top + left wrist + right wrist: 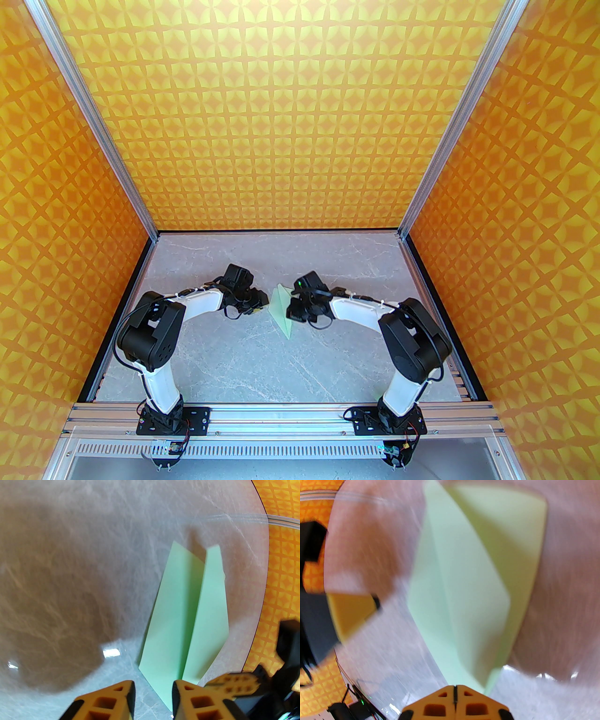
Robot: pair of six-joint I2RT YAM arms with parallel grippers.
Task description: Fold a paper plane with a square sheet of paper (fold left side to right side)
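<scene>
Left pincer hangs partly open, empty; right pincer is closed tight beside the paper plane — one nudge could skid it over the counter, springing its creases.

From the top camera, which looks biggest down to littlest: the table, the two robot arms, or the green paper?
1. Table, biggest.
2. Left arm and right arm: they look about the same, so I won't rank them.
3. Green paper, littlest.

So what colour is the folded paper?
The paper is pale mint green, plain, no pattern; clearest in the left wrist view.
</scene>
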